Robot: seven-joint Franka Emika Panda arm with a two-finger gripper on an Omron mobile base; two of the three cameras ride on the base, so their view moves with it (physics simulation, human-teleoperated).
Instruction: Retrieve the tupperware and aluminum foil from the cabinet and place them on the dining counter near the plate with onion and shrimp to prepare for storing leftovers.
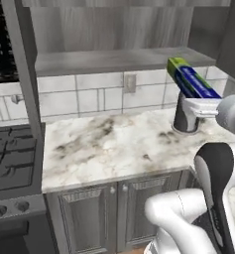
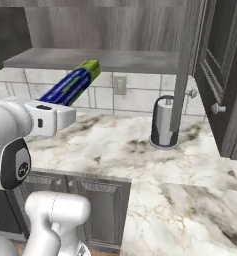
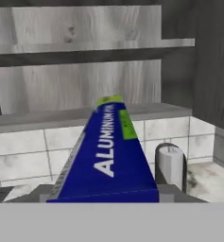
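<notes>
Blue aluminum foil (image 3: 106, 156) clamped in gripper (image 2: 54, 114), held outside cabinet (image 2: 105, 59) (tupperware unseen). Step: foil retrieval. Next required: carry to dining counter, set near plate.

The aluminum foil (image 1: 192, 79) juts forward and upward from the claw (image 2: 52, 117), held above the counter (image 1: 114, 144) and pointing toward the open cabinet (image 3: 85, 61) on the wall behind it. An upright cylinder (image 2: 164, 129) stands on the counter near its back edge, just beside the cabinet door's edge. A stove (image 1: 12, 163) adjoins the counter's left edge. Lower cabinets (image 1: 94, 213) sit under its front edge.
</notes>
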